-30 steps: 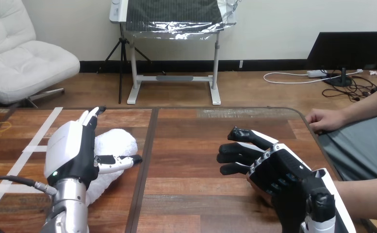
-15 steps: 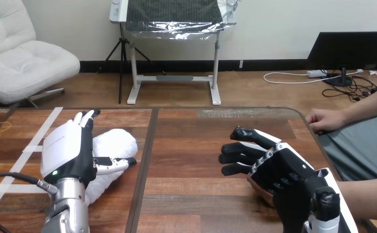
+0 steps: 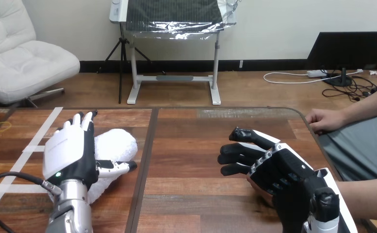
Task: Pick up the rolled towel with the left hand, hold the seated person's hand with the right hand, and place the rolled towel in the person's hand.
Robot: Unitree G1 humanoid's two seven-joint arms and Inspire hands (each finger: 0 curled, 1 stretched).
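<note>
The white rolled towel (image 3: 112, 145) lies on the left half of the wooden table. My left hand (image 3: 70, 153) is palm down on its left side, open, with straight fingers pointing away and the thumb stretched across the towel's near part. The lower end of the towel is hidden behind that hand. My right hand (image 3: 269, 167) hovers over the right half of the table, open with loosely bent fingers pointing left, holding nothing. The person's hand (image 3: 324, 120) rests at the table's far right edge, well apart from my right hand. The person's forearm (image 3: 368, 196) shows at the lower right.
White tape strips (image 3: 33, 141) run across the table's left part. A yellow rubber band (image 3: 1, 127) lies at the far left edge. A dark seam (image 3: 146, 155) divides the table down the middle.
My left hand has shifted slightly left and nearer along the towel, its thumb drawing back a little. My right hand and the person's hand have hardly moved.
</note>
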